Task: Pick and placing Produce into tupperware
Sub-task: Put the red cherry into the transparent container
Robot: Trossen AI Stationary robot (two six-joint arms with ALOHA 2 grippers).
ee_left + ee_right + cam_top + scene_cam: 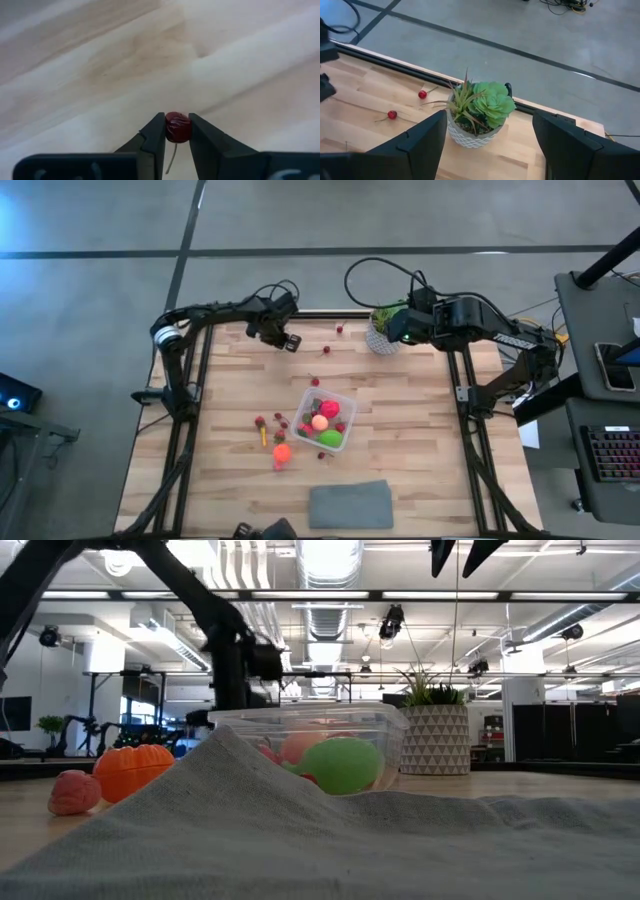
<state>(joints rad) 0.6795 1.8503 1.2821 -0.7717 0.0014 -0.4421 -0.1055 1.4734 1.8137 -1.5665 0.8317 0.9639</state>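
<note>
The clear tupperware (325, 418) stands mid-table with pink, peach and green produce inside. An orange piece (282, 452) and small dark berries (268, 420) lie on the wood to its left. More berries (327, 350) lie toward the far edge. My left gripper (291, 342), near the far edge, left of centre, is shut on a dark red berry (177, 127). My right gripper (487, 145) is open and hovers high over the potted plant (480, 112). My left gripper pinches the berry's two sides (178, 133) between its two fingertips, at their free ends. The fingers come steeply from above. The berry's thin stem (171, 159) trails back between the fingers. Whether the berry is clear of the wood I cannot tell.
A grey cloth (350, 505) lies near the front edge, bunched up before the low camera. The plant in its white pot (385, 335) stands at the far edge, right of centre. Two red berries (422, 94) lie left of the pot. Bare wood lies to the right of the tub.
</note>
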